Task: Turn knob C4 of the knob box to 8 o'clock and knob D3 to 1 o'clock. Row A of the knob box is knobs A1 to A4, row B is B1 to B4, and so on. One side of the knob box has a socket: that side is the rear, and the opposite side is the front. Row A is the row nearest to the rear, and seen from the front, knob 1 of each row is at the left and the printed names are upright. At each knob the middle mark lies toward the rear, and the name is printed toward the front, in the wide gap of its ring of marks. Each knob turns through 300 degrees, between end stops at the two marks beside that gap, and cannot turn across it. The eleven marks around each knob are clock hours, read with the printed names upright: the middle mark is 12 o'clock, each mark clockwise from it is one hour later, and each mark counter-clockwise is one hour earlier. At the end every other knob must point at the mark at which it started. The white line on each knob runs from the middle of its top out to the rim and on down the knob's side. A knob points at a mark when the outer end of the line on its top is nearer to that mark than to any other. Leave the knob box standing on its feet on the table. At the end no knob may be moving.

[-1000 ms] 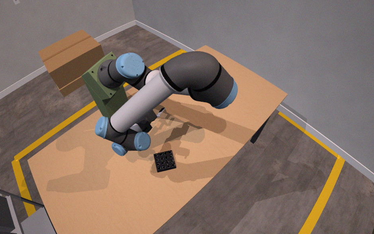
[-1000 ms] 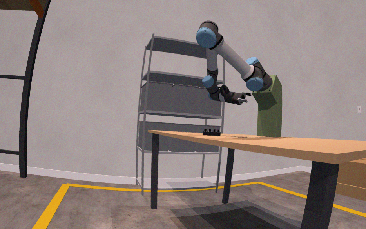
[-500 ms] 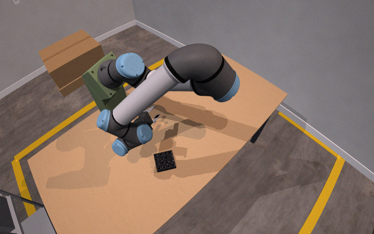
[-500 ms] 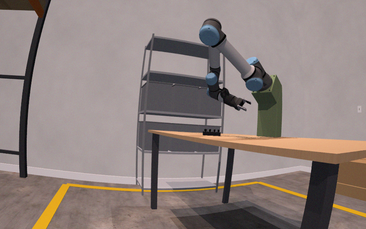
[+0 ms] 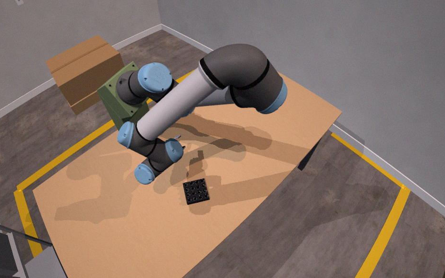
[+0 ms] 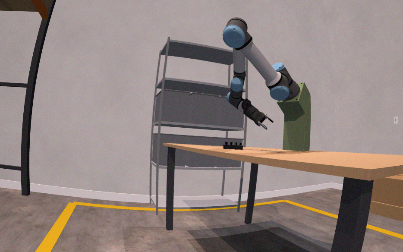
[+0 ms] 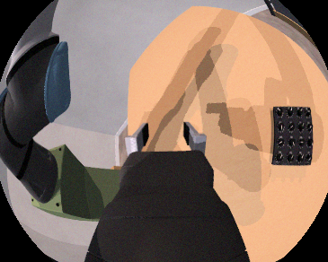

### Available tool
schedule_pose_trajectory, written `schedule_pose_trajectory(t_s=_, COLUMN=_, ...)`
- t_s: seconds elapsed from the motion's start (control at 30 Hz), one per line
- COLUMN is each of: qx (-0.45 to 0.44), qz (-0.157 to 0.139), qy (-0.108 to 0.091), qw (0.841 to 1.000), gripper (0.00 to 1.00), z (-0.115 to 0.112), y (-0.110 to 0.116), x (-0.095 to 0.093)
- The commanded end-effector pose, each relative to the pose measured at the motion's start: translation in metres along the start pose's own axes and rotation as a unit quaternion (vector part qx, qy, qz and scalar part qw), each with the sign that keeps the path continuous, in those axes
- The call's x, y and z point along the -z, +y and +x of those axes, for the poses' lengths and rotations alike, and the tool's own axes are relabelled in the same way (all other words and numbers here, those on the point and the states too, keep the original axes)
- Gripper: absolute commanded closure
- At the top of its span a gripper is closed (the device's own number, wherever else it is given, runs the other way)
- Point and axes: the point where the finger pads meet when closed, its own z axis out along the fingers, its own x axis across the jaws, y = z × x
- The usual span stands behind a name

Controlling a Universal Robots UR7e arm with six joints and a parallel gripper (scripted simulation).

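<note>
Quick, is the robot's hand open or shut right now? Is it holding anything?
End effector: open, holding nothing, up in the air above the table, not touching the knob box.

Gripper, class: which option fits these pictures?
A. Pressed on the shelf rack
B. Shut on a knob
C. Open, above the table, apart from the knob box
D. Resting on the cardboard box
C: the gripper hangs open in the air, up and to the side of the knob box on the table.
</note>
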Motion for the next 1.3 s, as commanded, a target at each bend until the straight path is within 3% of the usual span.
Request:
schedule_pose_trajectory(t_s=0.0, qx=-0.012, qz=-0.049, qy=0.044, qw=0.998, gripper=0.0, z=0.023, y=0.02, x=0.001)
schedule_pose_trajectory(t_s=0.1, qx=-0.014, qz=-0.063, qy=0.058, qw=0.996, gripper=0.0, z=0.03, y=0.025, x=0.004)
schedule_pose_trajectory(t_s=0.2, qx=-0.014, qz=-0.063, qy=0.058, qw=0.996, gripper=0.0, z=0.029, y=0.024, x=0.003)
schedule_pose_trajectory(t_s=0.27, qx=-0.017, qz=-0.085, qy=0.084, qw=0.993, gripper=0.0, z=0.042, y=0.031, x=0.01)
schedule_pose_trajectory(t_s=0.33, qx=-0.018, qz=-0.088, qy=0.089, qw=0.992, gripper=0.0, z=0.044, y=0.032, x=0.011)
schedule_pose_trajectory(t_s=0.43, qx=-0.021, qz=-0.108, qy=0.115, qw=0.987, gripper=0.0, z=0.055, y=0.036, x=0.018)
schedule_pose_trajectory(t_s=0.6, qx=-0.021, qz=-0.121, qy=0.134, qw=0.983, gripper=0.0, z=0.064, y=0.038, x=0.023)
schedule_pose_trajectory(t_s=0.7, qx=-0.022, qz=-0.138, qy=0.161, qw=0.977, gripper=0.0, z=0.075, y=0.04, x=0.032)
schedule_pose_trajectory(t_s=0.77, qx=-0.022, qz=-0.138, qy=0.161, qw=0.977, gripper=0.0, z=0.075, y=0.04, x=0.032)
schedule_pose_trajectory(t_s=0.8, qx=-0.022, qz=-0.146, qy=0.177, qw=0.973, gripper=0.0, z=0.081, y=0.041, x=0.037)
schedule_pose_trajectory(t_s=0.97, qx=-0.022, qz=-0.156, qy=0.195, qw=0.968, gripper=0.0, z=0.089, y=0.041, x=0.043)
schedule_pose_trajectory(t_s=1.07, qx=-0.021, qz=-0.168, qy=0.221, qw=0.96, gripper=0.0, z=0.098, y=0.04, x=0.052)
schedule_pose_trajectory(t_s=1.13, qx=-0.021, qz=-0.17, qy=0.225, qw=0.959, gripper=0.0, z=0.1, y=0.039, x=0.053)
schedule_pose_trajectory(t_s=1.27, qx=-0.019, qz=-0.181, qy=0.253, qw=0.95, gripper=0.0, z=0.109, y=0.036, x=0.064)
